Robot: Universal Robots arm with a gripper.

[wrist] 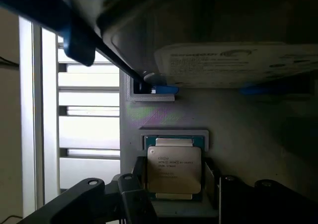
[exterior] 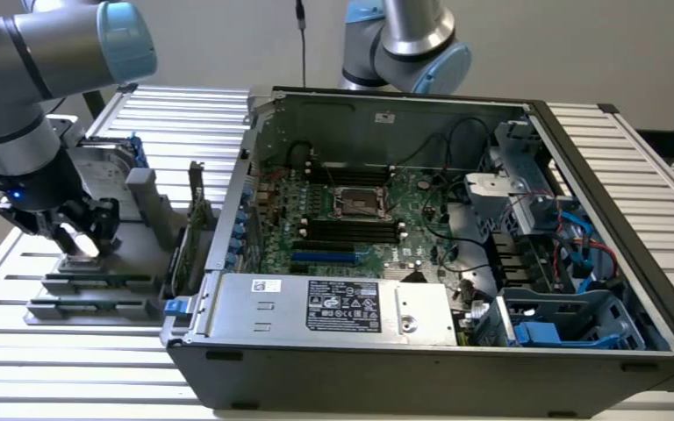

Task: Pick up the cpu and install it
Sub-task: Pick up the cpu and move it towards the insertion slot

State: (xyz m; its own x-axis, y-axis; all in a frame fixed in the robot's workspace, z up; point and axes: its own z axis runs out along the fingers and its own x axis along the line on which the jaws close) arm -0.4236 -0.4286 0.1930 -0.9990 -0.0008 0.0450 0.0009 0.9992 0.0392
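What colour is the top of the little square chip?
The cpu is silvery on top, greenish-edged; best in the wrist view.

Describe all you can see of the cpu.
The cpu is a flat square chip: a silvery metal lid with small dark print, over a green board edging out around it. It lies level, lid up, in a recess of the grey holder, with the gripper right above it.

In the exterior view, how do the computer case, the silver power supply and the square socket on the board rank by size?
Largest to smallest:
1. case
2. power supply
3. socket
The socket sits farther from the camera, yet the order is plain.
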